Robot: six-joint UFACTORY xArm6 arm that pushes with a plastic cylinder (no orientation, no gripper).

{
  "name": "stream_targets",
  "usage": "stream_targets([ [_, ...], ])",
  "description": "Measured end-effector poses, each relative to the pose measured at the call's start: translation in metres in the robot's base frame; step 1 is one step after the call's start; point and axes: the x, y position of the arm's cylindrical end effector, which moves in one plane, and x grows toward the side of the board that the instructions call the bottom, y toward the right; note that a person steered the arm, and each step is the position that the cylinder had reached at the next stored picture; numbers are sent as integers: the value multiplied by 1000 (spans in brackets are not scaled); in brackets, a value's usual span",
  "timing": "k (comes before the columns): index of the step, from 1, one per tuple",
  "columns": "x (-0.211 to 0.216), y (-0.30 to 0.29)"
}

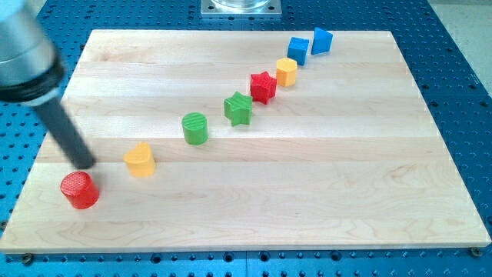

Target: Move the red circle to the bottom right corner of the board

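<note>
I am looking down at the wooden board [254,192] on the blue counter [461,92], and the red circle [80,190] is sitting near the view's bottom-left corner — about as far from its goal as the board allows. My tip [83,165] is moving quickly just above the red circle, slightly toward the view's top, close to it; I cannot tell whether it is touching. The end effector is only a dark rod, so there is nothing to open or close, and it is gripping nothing.

The other blocks are lying in a diagonal line running toward the view's top right: a yellow block [140,160], a green cylinder [195,128], a green star [238,108], a red star [263,87], a small yellow cylinder [287,71], and two blue blocks [298,50] [322,39].

I am judging the task as barely started — the whole push along the bottom edge toward the view's right is remaining, and that lane is looking free of blocks. I would be bringing my tip round to the circle's left side first.
</note>
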Motion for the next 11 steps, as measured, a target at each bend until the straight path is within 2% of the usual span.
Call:
stream_targets([
  [1, -2, 96],
  [2, -5, 3],
  [3, 32, -72],
  [4, 56, -38],
  [5, 69, 21],
  [6, 85, 23],
  [7, 110, -2],
  [8, 97, 73],
  [9, 90, 183],
  [10, 93, 239],
  [11, 113, 223],
])
